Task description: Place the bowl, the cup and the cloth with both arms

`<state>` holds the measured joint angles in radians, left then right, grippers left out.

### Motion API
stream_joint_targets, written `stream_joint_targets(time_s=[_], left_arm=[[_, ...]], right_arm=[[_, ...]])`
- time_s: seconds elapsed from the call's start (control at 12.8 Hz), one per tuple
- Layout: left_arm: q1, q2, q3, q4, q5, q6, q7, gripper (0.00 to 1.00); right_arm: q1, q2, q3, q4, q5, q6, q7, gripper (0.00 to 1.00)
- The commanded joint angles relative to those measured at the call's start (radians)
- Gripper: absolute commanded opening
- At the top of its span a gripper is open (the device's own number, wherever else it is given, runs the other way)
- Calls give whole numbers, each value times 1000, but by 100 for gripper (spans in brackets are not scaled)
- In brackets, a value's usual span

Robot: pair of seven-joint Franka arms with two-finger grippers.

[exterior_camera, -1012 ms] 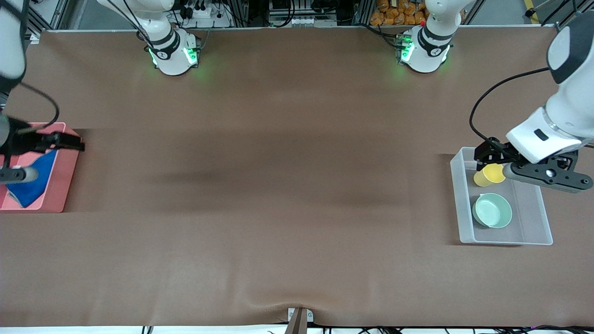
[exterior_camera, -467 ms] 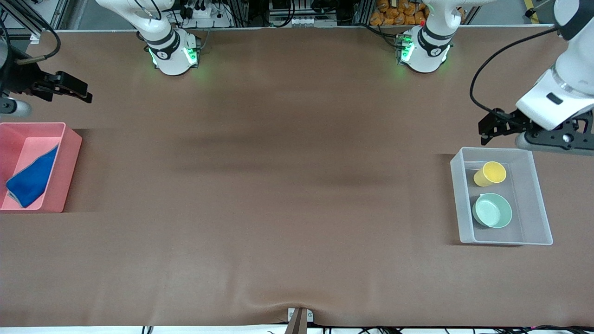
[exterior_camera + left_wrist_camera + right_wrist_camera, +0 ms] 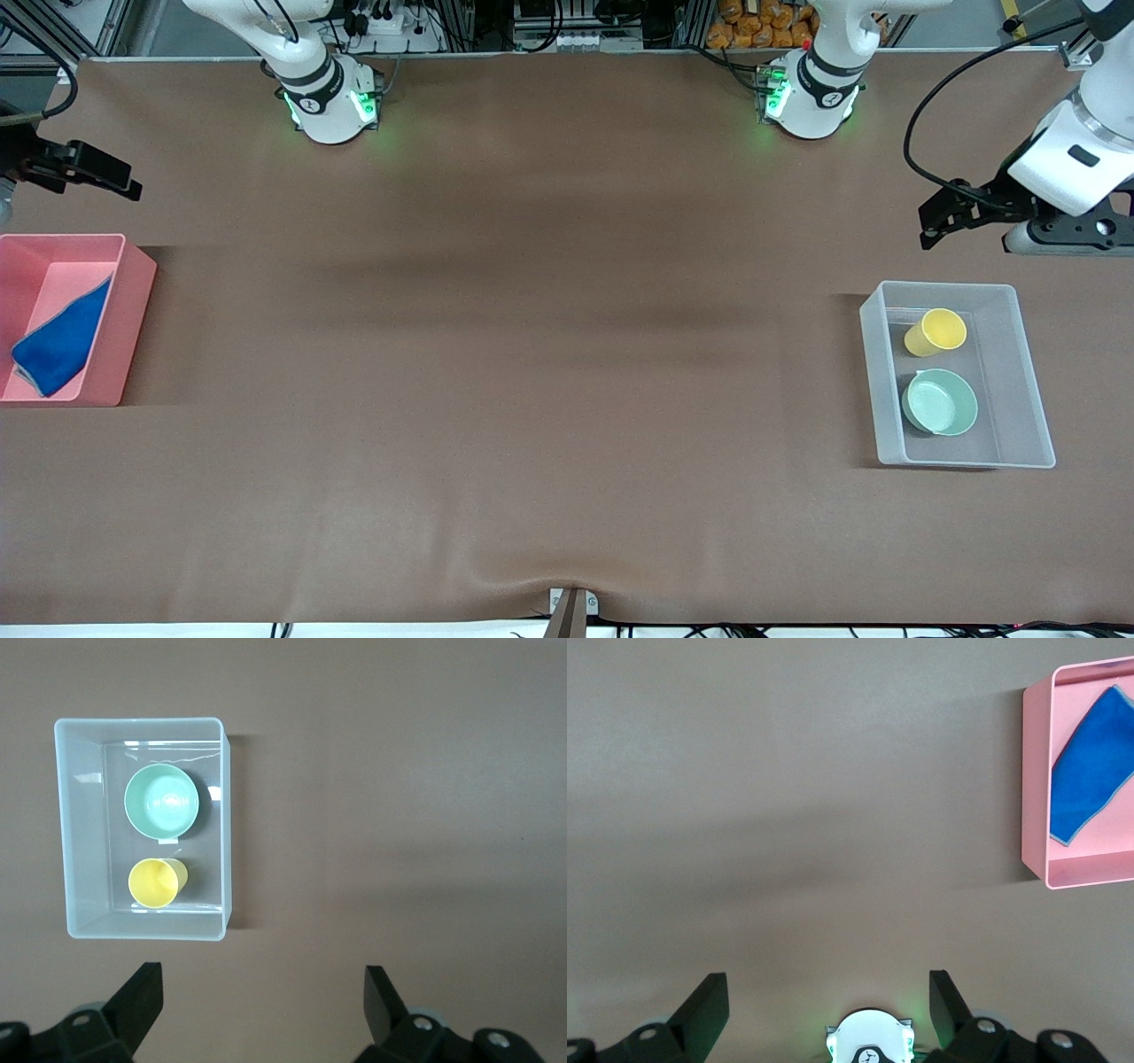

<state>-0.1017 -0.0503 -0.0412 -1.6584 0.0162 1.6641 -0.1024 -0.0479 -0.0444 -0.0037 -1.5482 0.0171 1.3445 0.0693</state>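
The pale mint bowl (image 3: 940,401) and the yellow cup (image 3: 935,332) sit in a clear plastic bin (image 3: 873,381) at the left arm's end of the table. The cup is farther from the front camera than the bowl. Both show in the left wrist view, bowl (image 3: 161,801) and cup (image 3: 156,882). The blue cloth (image 3: 58,341) lies in a pink bin (image 3: 133,310) at the right arm's end; it also shows in the right wrist view (image 3: 1091,766). My left gripper (image 3: 935,221) (image 3: 263,992) is open and empty, up over bare table beside the clear bin. My right gripper (image 3: 115,173) (image 3: 828,992) is open and empty, up over bare table beside the pink bin.
The brown table top (image 3: 549,354) spreads between the two bins. The arm bases (image 3: 332,102) (image 3: 811,97) stand along the table edge farthest from the front camera. The clear bin (image 3: 60,833) and the pink bin (image 3: 1034,788) each show in their own arm's wrist view.
Both grippers have risen a little higher and drawn back toward the bases' side. The left one was over the cup, the right one over the cloth. Cup, bowl and cloth stay put.
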Motion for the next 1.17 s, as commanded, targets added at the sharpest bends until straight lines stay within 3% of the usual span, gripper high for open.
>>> stream_joint_targets(time_s=[0.0, 1.09], left_arm=[[-23, -34, 29, -24, -15, -23, -11, 100], [-33, -28, 27, 62, 24, -129, -17, 100]], right_arm=[[-13, -18, 7, 3, -11, 4, -19, 100], [-6, 5, 13, 10, -8, 27, -17, 100]])
